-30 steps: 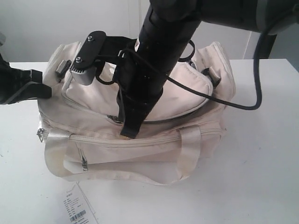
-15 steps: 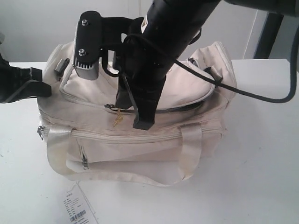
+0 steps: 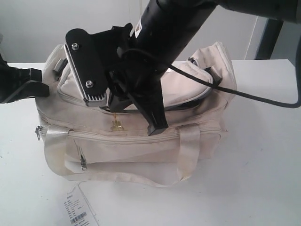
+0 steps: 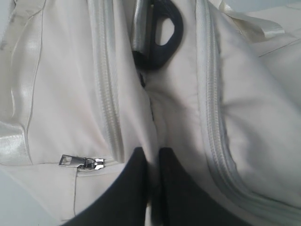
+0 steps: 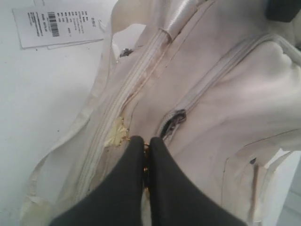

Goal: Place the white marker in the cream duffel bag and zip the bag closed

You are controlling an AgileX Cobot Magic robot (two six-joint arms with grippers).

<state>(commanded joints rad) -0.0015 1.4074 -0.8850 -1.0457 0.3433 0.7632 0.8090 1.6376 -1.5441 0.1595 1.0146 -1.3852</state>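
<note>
Hands, two — left hand (image 4: 150, 154) tight on the one cream duffel bag (image 3: 141, 146), right hand (image 5: 145, 142) clenched.

Exterior view: the middle of the curved top zipper (image 3: 200, 94) of the cream fabric duffel bag (image 3: 141, 146) is covered by the black right arm (image 3: 164, 33); the black left gripper (image 3: 43, 84) is cut off by the picture's edge, and the white paper tag (image 3: 80, 209) is cropped below, its print too small to be read. Right wrist view: what glints gold inside the closed right gripper (image 5: 145, 141) cannot be identified.
</note>
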